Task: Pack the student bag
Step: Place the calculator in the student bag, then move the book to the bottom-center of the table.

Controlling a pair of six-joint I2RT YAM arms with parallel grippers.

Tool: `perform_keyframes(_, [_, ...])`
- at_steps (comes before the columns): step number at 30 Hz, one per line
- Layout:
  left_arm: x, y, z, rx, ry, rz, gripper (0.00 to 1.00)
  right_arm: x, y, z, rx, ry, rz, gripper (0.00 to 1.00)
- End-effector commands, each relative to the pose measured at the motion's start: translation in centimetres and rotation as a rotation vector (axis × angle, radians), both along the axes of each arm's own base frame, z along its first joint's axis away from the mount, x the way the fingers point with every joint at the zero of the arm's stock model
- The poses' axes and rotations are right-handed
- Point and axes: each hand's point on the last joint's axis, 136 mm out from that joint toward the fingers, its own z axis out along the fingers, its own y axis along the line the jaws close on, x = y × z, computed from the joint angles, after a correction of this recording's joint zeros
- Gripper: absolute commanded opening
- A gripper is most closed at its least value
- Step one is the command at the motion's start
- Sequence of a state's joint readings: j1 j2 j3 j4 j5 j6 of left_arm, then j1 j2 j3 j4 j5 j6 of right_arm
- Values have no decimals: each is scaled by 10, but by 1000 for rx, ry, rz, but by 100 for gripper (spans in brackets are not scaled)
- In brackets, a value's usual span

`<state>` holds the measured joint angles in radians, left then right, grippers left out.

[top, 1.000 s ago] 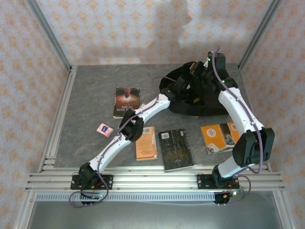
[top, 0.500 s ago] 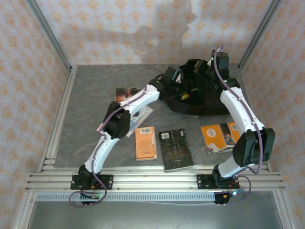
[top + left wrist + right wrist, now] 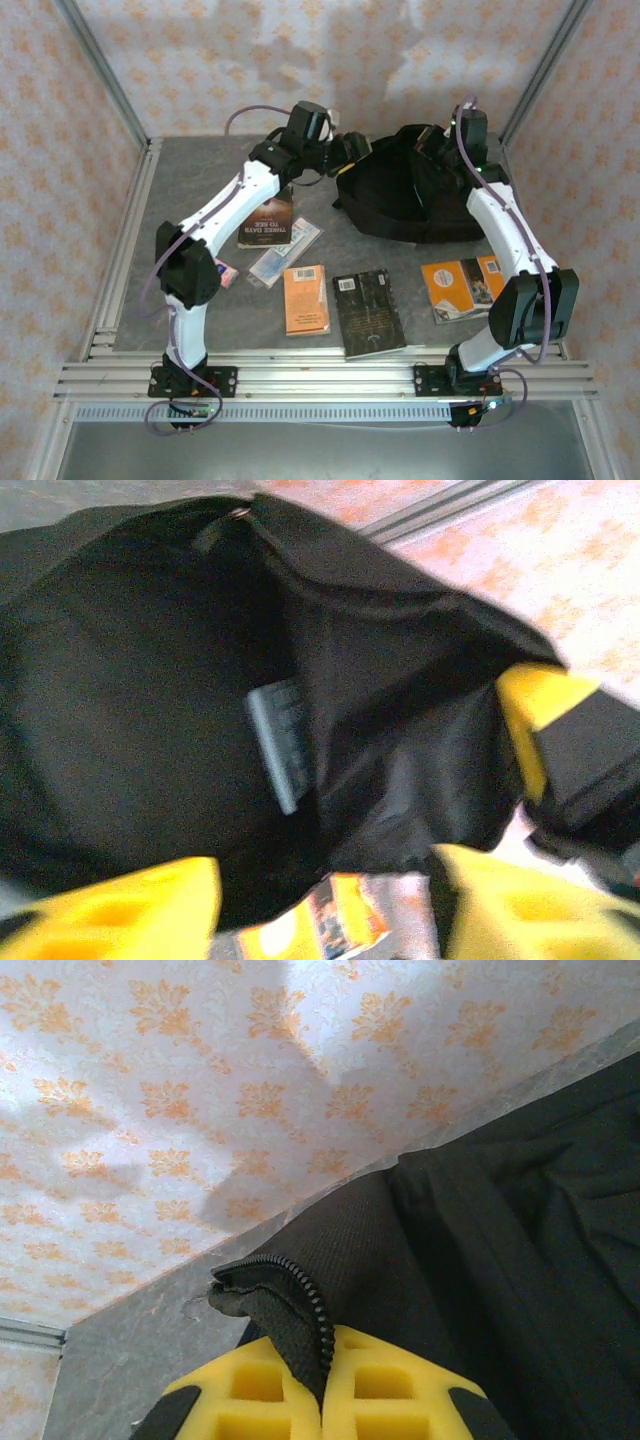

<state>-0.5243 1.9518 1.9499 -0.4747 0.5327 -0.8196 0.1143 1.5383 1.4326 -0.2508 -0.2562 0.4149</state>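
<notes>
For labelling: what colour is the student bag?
The student bag is black, clearest in the top external view.

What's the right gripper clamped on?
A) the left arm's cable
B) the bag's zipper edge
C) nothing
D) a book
B: in the right wrist view the right gripper has its jaws shut on the zipper edge of the bag.

- Black book [image 3: 370, 312] at the table's [image 3: 200, 190] near edge, middle.
- Orange book [image 3: 306, 298] just left of it, not touching.
- Orange picture-cover book [image 3: 462, 287] toward the near right corner.
- Dark-covered book [image 3: 268, 218] left of centre (its far end is covered).
- Pale flat packet [image 3: 285, 252] at that book's near right corner.
- Small pink item [image 3: 226, 273] nearer the left edge.
</notes>
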Motion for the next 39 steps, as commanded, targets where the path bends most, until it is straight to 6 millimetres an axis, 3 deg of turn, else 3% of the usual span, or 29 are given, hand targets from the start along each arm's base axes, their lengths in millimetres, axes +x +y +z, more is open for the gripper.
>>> perform_keyframes(1, [-52, 19, 9, 206, -86, -120, 33, 4, -12, 13, -14, -58, -40, 0])
perform_keyframes(3, [-86, 13, -8, 320, -91, -226, 20, 3, -13, 12, -16, -55, -44, 0])
perform_keyframes(8, [-180, -13, -93, 550, 4, -557, 2, 2, -16, 9, -28, -43, -53, 0])
perform_keyframes(11, [-227, -30, -142, 658, 54, -734, 0, 0, -17, 9, -32, -38, -55, 0])
perform_keyframes(15, [-262, -52, -198, 786, 110, -864, 0, -3, -18, 9, -43, -34, -57, 0])
perform_keyframes(20, [-251, -51, -252, 961, 124, -826, 0, -11, -19, 10, -44, -38, -54, 0])
perform_keyframes(27, [-206, -12, -290, 1156, 141, -673, 0, -19, -20, 15, -47, -55, -56, 0])
perform_keyframes(34, [-167, 17, -281, 1118, 153, -532, 0, -20, -19, 15, -49, -56, -47, 0])
perform_keyframes(39, [-166, -6, -247, 963, 89, -525, 0, -22, -13, 14, -52, -49, -15, 0])
